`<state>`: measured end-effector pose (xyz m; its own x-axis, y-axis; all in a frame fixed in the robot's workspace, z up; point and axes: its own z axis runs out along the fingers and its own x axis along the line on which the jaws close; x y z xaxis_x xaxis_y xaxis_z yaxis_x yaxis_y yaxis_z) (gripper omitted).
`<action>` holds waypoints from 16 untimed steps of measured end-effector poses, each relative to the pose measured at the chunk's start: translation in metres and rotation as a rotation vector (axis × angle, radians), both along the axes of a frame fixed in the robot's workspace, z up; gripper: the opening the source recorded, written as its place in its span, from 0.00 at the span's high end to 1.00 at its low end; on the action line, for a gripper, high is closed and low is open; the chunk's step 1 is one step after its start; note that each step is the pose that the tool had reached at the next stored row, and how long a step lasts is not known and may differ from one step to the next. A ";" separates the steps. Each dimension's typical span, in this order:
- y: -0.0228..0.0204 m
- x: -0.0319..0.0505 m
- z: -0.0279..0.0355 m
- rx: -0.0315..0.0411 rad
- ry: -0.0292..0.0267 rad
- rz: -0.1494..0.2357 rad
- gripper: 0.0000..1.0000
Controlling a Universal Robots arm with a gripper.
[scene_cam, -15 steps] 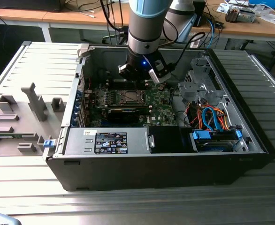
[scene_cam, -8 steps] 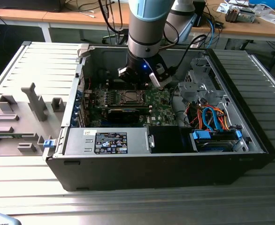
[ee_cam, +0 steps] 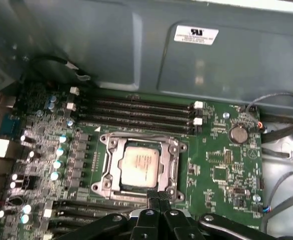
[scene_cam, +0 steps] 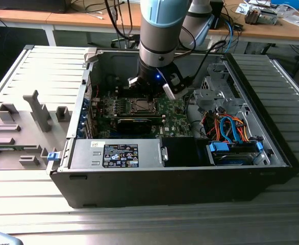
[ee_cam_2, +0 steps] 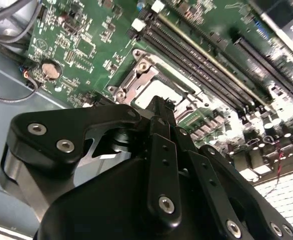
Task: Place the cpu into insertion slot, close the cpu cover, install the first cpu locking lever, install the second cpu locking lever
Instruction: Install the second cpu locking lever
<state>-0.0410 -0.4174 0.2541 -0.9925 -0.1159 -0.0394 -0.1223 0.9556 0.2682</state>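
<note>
Pincer (ee_cam: pixel 159 197), fingers together, hovers beside cpu cover (ee_cam: pixel 174 165), memory slots (ee_cam: pixel 136 112) beyond.

Arm (scene_cam: pixel 162 30): thick cylindrical segments, silver-grey metal with pale blue cap, upper centre of exterior view. Black wrist section below, small blue light glowing. Black cables along arm. Gripper (ee_cam_2: pixel 159 107): matte black linkage bars, rounded edges, silver round-head screws at joints, in both wrist views (ee_cam: pixel 159 196).
</note>
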 end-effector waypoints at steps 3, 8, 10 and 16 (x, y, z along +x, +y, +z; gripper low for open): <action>-0.0039 -0.0001 0.0000 0.0000 0.0000 0.000 0.89; -0.0081 -0.0015 -0.0001 0.0001 -0.0001 0.000 0.89; -0.0097 -0.0033 0.0000 0.0000 0.0000 0.000 0.89; -0.0133 -0.0106 -0.0003 0.0000 -0.0001 0.000 0.89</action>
